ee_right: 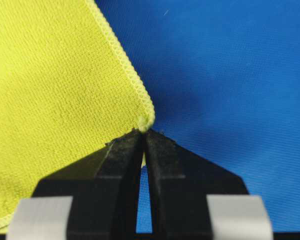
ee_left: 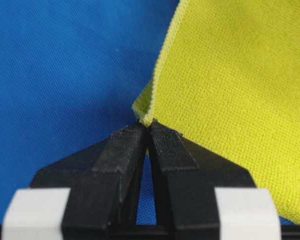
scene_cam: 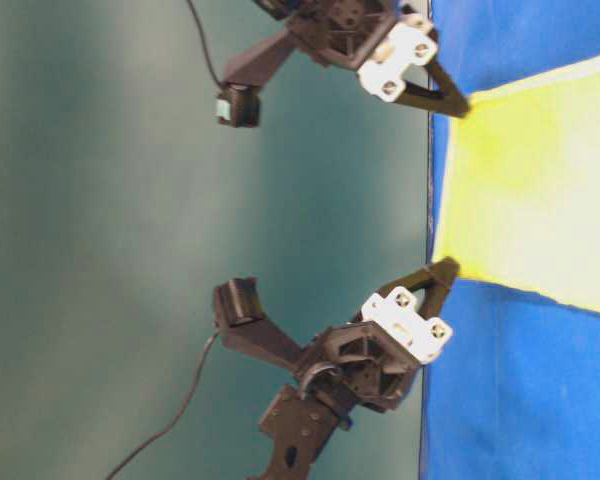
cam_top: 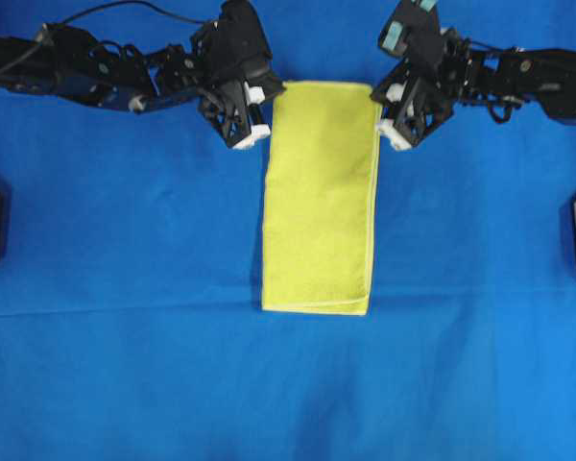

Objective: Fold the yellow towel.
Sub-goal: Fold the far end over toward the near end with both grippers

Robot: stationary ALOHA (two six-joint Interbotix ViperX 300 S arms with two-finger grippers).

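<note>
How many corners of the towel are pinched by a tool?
2: the left tool pinches the towel at its top left corner, the right tool at its top right. The bottom corners lie free.

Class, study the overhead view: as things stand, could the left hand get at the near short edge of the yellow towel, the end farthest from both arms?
Probably not at once. The left hand is shut on a far corner of the yellow towel; it would have to let go first. Nothing lies on the blue cloth between.
</note>
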